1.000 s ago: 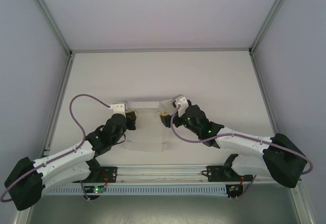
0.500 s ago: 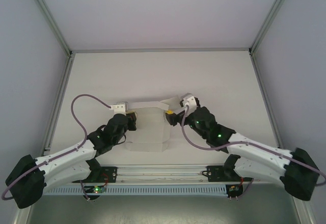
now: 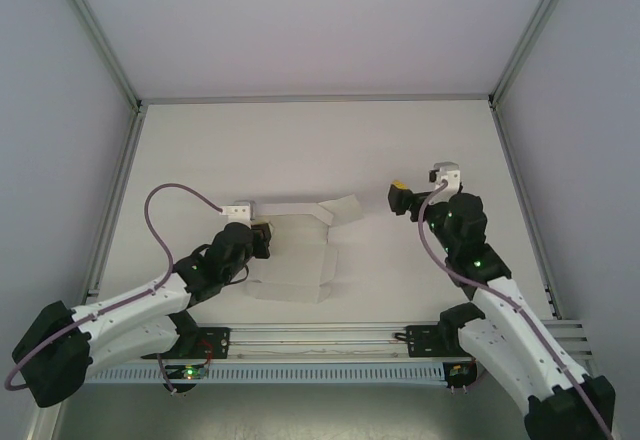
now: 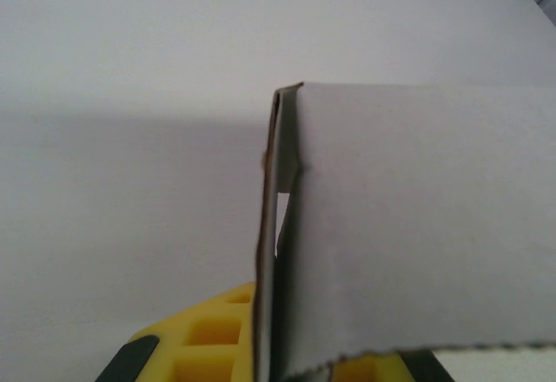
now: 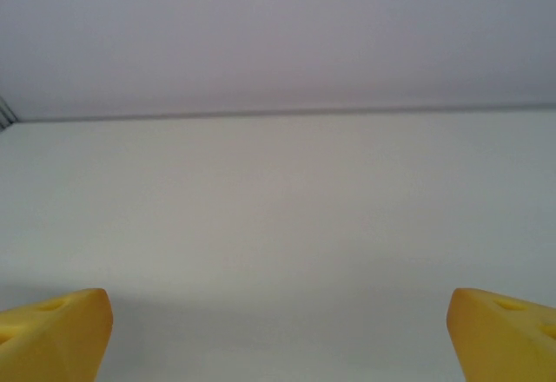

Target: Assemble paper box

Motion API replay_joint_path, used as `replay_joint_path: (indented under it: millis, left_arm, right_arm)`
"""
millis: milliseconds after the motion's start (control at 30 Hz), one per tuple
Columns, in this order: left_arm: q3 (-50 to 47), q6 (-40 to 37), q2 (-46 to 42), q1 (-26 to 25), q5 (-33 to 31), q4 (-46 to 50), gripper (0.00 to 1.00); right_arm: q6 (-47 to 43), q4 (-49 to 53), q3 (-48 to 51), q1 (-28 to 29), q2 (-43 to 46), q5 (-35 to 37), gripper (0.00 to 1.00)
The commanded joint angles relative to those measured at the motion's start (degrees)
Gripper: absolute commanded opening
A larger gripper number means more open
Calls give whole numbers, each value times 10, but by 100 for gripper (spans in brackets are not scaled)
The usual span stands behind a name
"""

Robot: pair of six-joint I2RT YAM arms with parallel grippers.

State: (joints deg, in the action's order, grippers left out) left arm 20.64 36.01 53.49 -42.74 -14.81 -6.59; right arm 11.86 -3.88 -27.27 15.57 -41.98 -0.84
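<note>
Two tools: the left tool (image 3: 262,236) is clamped on the left edge of the paper box (image 3: 296,260), seemingly half-folded on the tabletop (image 3: 400,140); the right tool (image 3: 402,198) gapes wide, empty, well apart.

I can't read any writing, label or number from where I stand. The paper box (image 3: 295,260), at the lower middle of the frame, is plain white card.

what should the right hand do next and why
Probably move the open right hand left to the loose flap of the paper box and fold it. The left hand is shut on the box's left edge, and the flap is unfolded, with the right hand clear of it.
</note>
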Motion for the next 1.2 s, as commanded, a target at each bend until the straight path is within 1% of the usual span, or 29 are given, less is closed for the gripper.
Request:
replay_joint_path:
  millis: [0, 67, 267, 400, 533, 833, 933, 1167]
  left_arm:
    - [11, -15, -17, -2, 9, 3, 0]
    - [10, -17, -22, -1, 11, 6, 0]
    - [10, -22, -29, -1, 17, 7, 0]
    - [11, -22, -23, -1, 19, 7, 0]
    - [12, -18, -17, -1, 14, 5, 0]
    - [18, -13, -4, -1, 14, -1, 0]
    - [21, -11, 1, -1, 14, -2, 0]
    - [24, -5, 4, -1, 13, -4, 0]
  right_arm:
    - [26, 8, -18, -24, -50, -86, 98]
    - [26, 6, -24, -23, -82, -100, 98]
    - [17, -51, -27, -11, -158, -215, 99]
    - [-4, -82, -27, 10, -178, -294, 98]
    - [-32, -85, -25, 26, -176, -370, 98]
    - [-59, -75, -3, 67, -149, -388, 98]
    - [-68, -73, -4, 86, -156, -399, 99]
    - [-89, -63, -10, 127, -177, -397, 98]
